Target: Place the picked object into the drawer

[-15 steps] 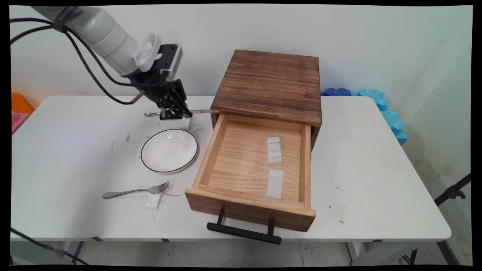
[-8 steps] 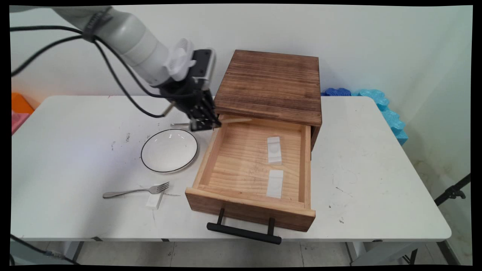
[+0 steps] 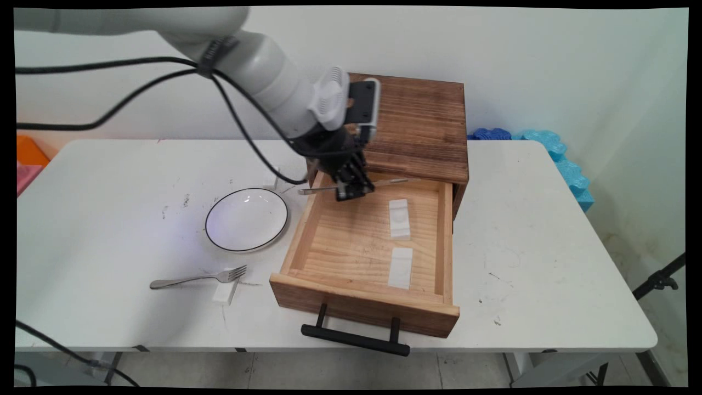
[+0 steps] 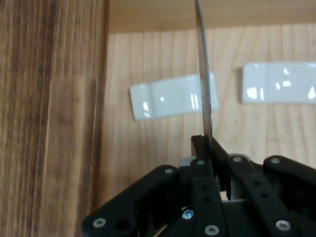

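Observation:
My gripper (image 3: 354, 192) is shut on a silver table knife (image 3: 390, 181), holding it level above the back left part of the open light-wood drawer (image 3: 300, 233). In the hand view the knife (image 4: 203, 74) runs up edge-on from between the fingers of the gripper (image 4: 210, 148). Its blade crosses above one white cutlery rest (image 4: 163, 101) on the drawer floor, and a second rest (image 4: 279, 89) lies to that one's right. The main view shows both rests (image 3: 399, 218) (image 3: 401, 267) in the drawer's right half. The drawer belongs to a dark wooden cabinet (image 3: 417, 120).
A white plate with a black rim (image 3: 247, 219) sits left of the drawer. A fork (image 3: 197, 278) lies with its tines on a white rest (image 3: 224, 293) near the front. Another small white rest (image 3: 272, 180) stands behind the plate. The drawer's black handle (image 3: 355, 340) overhangs the table's front edge.
The arm has carried the knife to the right, from behind the plate, past the drawer's left wall, to above the drawer's back part. Nothing else moved.

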Motion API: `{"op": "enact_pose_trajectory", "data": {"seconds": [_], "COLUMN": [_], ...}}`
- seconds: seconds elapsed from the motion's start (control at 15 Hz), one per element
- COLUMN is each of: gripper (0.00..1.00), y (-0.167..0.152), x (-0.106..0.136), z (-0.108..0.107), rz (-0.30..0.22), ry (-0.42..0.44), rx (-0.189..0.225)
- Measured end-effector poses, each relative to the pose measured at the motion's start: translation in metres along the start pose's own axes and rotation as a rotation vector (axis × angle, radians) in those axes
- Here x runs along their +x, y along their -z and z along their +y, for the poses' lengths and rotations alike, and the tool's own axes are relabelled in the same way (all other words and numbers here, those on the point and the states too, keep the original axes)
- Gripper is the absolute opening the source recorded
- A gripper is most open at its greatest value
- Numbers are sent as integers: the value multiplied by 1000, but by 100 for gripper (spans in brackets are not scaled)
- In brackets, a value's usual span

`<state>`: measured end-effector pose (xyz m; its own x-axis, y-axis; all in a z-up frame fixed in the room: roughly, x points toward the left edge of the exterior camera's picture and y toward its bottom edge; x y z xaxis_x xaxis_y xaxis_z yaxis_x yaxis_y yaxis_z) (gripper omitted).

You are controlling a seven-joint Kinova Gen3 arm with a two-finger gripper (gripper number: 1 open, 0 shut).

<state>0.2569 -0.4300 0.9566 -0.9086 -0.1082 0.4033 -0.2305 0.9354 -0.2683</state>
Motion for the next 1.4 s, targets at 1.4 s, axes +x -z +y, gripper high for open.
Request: {"op": "enact_pose_trajectory", "data": {"seconds": [1.4], "gripper": [0], "y": [-91], "x": [28], "z": [-10], "rz": [-39], "ry": [48], "rx": [45]}}
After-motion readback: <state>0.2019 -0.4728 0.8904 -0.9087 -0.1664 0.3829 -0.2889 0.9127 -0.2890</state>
